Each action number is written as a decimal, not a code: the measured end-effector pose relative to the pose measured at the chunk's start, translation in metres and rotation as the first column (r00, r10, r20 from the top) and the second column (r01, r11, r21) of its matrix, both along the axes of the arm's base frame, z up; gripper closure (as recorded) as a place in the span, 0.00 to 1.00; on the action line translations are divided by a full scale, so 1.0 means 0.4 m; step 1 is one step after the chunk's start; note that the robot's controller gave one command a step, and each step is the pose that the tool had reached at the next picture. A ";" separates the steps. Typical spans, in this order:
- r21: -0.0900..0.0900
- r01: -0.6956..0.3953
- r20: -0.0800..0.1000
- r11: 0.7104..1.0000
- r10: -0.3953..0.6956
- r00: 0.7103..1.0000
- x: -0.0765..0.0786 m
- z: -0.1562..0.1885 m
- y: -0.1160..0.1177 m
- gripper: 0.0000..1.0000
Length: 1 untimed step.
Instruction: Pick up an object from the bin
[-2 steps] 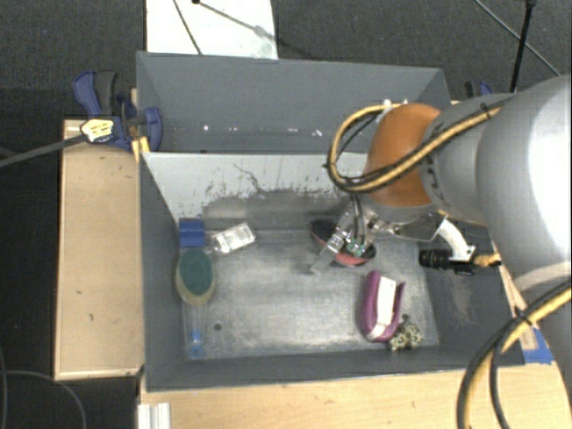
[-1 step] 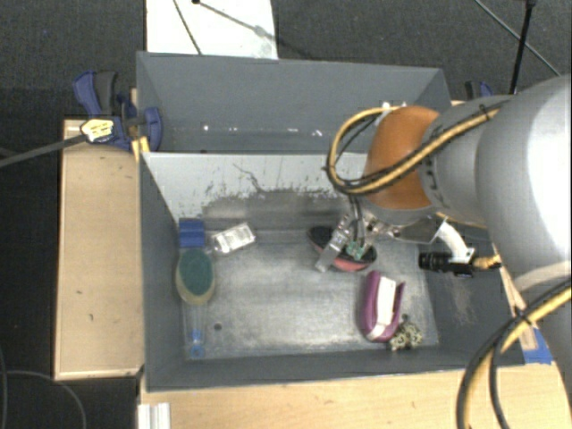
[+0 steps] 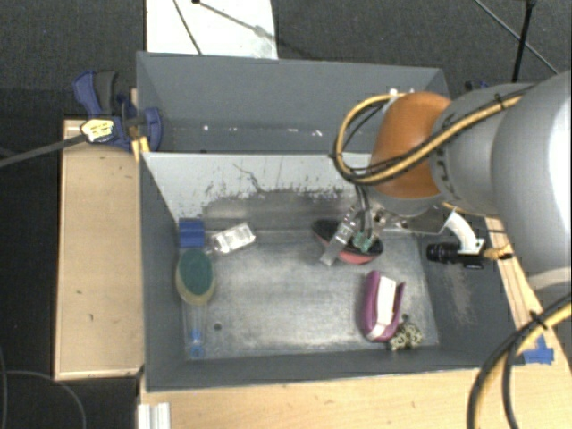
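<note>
Overhead looms the grey arm [image 3: 527,150] with its orange cover and cables, its gripper [image 3: 347,244] low over a flat red disc [image 3: 360,257] with a dark rim; how wide the gripper stands cannot be told. The disc lies on the scratched floor of the grey metal bin [image 3: 295,105], which pale wooden boards flank. Near the disc lies a purple-and-white thing [image 3: 380,307], and well apart from it a clear bottle [image 3: 193,324] with a blue cap.
</note>
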<state>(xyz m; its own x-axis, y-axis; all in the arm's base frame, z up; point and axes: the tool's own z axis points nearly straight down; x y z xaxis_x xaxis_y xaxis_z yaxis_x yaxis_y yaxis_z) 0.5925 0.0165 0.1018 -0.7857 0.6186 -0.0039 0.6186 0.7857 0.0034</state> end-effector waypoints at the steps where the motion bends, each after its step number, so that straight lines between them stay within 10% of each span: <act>1: 0.000 -0.007 0.001 1.000 0.007 1.000 0.003 0.119 0.000 1.00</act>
